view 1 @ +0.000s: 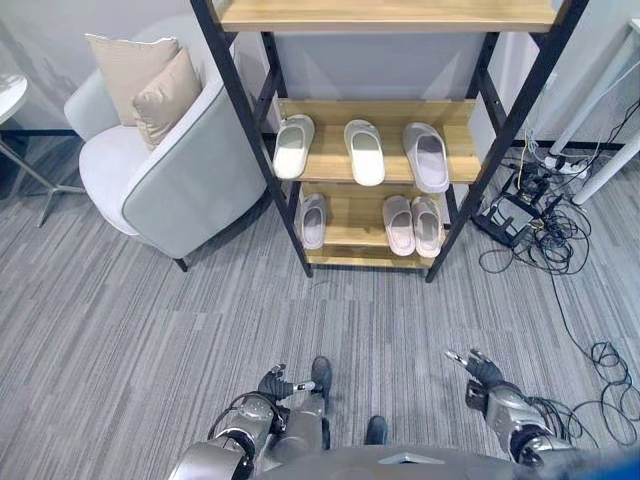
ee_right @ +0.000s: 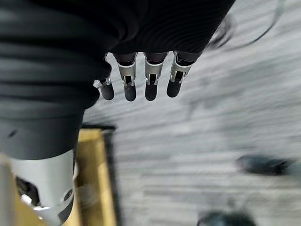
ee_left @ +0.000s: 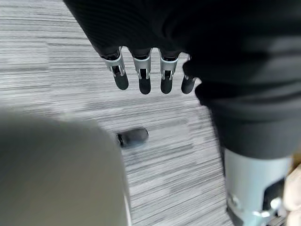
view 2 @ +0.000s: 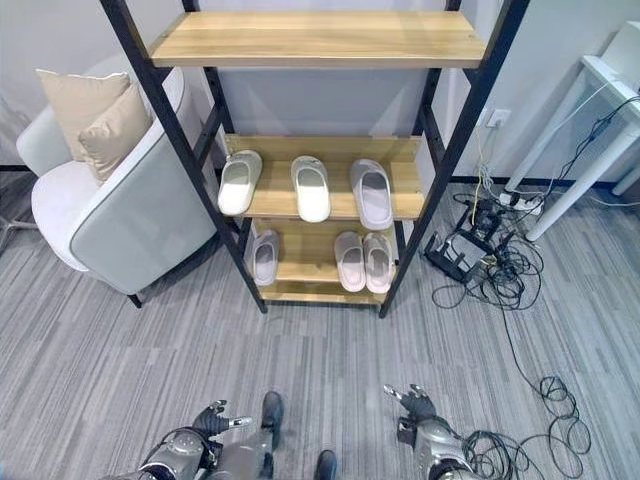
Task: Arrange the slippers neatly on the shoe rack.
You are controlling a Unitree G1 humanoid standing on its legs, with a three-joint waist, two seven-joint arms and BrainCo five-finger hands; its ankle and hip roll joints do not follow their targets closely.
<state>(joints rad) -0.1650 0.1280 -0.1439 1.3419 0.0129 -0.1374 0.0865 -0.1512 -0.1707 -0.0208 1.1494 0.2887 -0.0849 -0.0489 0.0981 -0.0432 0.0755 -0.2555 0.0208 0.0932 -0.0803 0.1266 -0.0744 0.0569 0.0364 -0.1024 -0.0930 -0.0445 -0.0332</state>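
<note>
The shoe rack (view 1: pixel 385 115) has a black frame and wooden shelves. Its middle shelf carries three slippers: a white one (view 1: pixel 293 146) at the left, a white one (view 1: pixel 365 152) in the middle and a grey one (view 1: pixel 427 156) at the right. On the lower shelf a single grey slipper (view 1: pixel 312 220) lies at the left and a pale pair (view 1: pixel 412 225) side by side at the right. My left hand (view 1: pixel 278 385) and right hand (view 1: pixel 478 372) hang low over the carpet, well short of the rack. Both are open and empty, their fingers (ee_left: pixel 144 75) (ee_right: pixel 150 80) straight.
A grey armchair (view 1: pixel 170 165) with two beige cushions (view 1: pixel 150 80) stands against the rack's left side. Tangled cables and a power strip (view 1: pixel 530 215) lie on the floor to the right, beside white table legs (view 1: pixel 610 110). Grey carpet stretches between me and the rack.
</note>
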